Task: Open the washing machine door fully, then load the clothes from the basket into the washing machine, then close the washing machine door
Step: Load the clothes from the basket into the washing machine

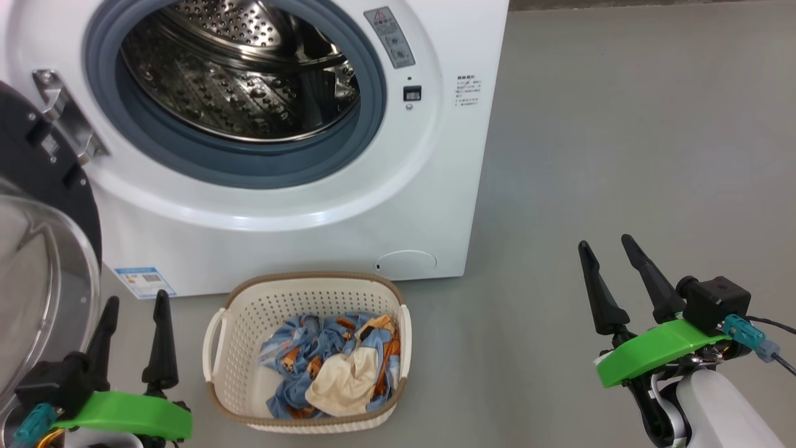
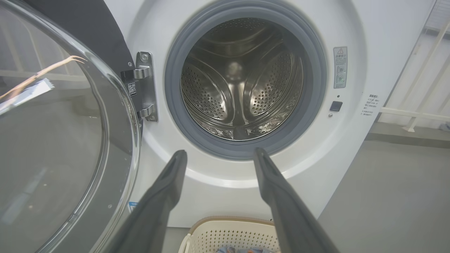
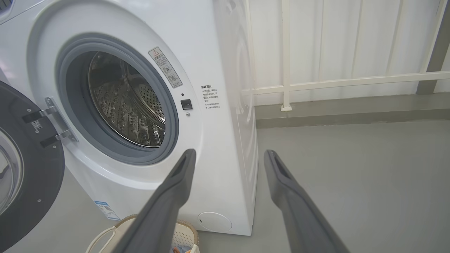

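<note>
We see one washing machine (image 1: 435, 186) and one basket (image 1: 311, 277) on grey floor (image 1: 622, 124) beside a white railing (image 3: 351, 81). Our left gripper (image 1: 137, 298) and right gripper (image 1: 605, 242) gape wide, empty.

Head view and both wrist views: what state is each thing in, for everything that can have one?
door: swung wide open on its hinge
drum: empty
basket: upright, loaded
clothes: heaped in the basket, none loaded yet
left tool: open, empty
right tool: open, empty
</note>
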Available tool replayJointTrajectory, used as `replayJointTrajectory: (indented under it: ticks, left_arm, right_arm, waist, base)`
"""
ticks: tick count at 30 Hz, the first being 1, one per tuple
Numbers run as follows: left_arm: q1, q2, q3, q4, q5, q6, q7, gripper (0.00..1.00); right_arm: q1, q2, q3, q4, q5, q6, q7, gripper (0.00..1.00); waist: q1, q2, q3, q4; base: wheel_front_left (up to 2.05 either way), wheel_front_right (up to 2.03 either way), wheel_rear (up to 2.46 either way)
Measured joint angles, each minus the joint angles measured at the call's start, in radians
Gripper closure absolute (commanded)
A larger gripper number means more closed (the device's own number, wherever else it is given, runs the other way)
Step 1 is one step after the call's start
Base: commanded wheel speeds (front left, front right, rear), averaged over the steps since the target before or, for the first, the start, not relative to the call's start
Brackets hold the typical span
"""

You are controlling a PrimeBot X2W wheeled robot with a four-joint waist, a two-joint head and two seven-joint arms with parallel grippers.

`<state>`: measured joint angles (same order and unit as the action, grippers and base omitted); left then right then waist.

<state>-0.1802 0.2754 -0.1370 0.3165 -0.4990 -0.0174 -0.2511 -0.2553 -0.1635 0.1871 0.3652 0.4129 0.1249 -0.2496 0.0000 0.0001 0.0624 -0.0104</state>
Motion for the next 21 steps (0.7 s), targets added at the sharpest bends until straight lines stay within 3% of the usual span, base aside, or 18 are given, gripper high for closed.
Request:
replayJointTrajectory:
  ticks: [13,21]
  left_arm:
    - [-0.001,-0.003,0.004,0.0,0.001,0.0,0.0,0.0]
    - [-0.005,-0.005,0.015,0.0,0.009,0.0,0.0,0.0]
  right_arm:
    - [0.0,0.001,0.001,0.0,0.0,0.0,0.0,0.0]
    - [-0.001,0.005,-0.001,-0.001,0.0,0.0,0.0,0.0]
  waist:
    - [0.0,0.0,0.012,0.0]
    - [0.0001,0.0,0.022,0.003]
  base:
    - [1.07,-1.07,0.0]
    - [0.47,-0.47,0.0]
